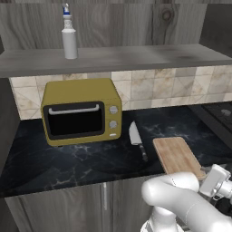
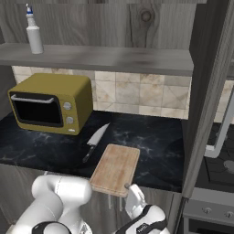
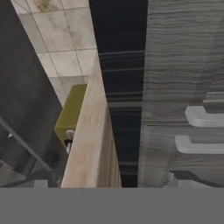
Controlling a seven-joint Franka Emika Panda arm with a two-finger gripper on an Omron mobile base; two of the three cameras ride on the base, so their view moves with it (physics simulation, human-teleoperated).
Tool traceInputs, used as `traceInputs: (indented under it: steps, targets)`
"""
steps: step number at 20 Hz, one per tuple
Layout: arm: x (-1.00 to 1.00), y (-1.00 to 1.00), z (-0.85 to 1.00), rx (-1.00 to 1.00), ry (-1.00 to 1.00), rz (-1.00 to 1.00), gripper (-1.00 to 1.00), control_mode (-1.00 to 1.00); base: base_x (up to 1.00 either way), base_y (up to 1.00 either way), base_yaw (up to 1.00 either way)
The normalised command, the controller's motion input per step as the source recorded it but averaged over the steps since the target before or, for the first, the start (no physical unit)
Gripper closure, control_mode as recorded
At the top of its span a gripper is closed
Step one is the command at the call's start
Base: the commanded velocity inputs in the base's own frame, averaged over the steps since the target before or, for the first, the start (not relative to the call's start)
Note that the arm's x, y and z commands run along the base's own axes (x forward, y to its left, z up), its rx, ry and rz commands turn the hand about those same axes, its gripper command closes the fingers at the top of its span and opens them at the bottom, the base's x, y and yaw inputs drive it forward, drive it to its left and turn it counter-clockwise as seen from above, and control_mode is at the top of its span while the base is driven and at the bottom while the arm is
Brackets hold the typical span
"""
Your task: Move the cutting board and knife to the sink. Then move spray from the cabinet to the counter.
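With its jaws wide and holding nothing, the tool [image 2: 129, 191] sat at the near edge of the cutting board [image 2: 116, 168], which overhung the tabletop [image 2: 41, 146], so closing on it seemingly came next.

White robot arm, glossy and rounded

The arm [image 1: 181, 199] has smooth, bulbous white links with dark joints below the cutting board [image 1: 177, 156]; a white wrist block carries the end effector [image 2: 133, 194], faint markings unreadable.
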Motion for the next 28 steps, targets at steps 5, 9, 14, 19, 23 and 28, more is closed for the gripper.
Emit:
traceInputs:
  steps: [5,9,14,19,23,28]
  targets:
    - [0.02,0.09,0.0,0.0,-0.07,0.0,-1.0,-1.0,0.0,0.0,0.0]
    - [0.01,0.11,0.0,0.0,-0.06,0.0,-1.0,-1.0,0.0,0.0,0.0]
    - [0.0,0.06,0.0,-0.01,-0.05,0.0,-1.0,-1.0,0.0,0.0,0.0]
    - [0.0,0.03,0.0,-0.03,-0.01,0.0,-1.0,-1.0,0.0,0.0,0.0]
    - [0.0,0.02,0.01,-0.03,0.0,0.0,1.0,-1.0,0.0,0.0,0.0]
    - [-0.02,0.03,0.07,-0.03,0.01,0.0,1.0,-1.0,0.0,0.0,0.0]
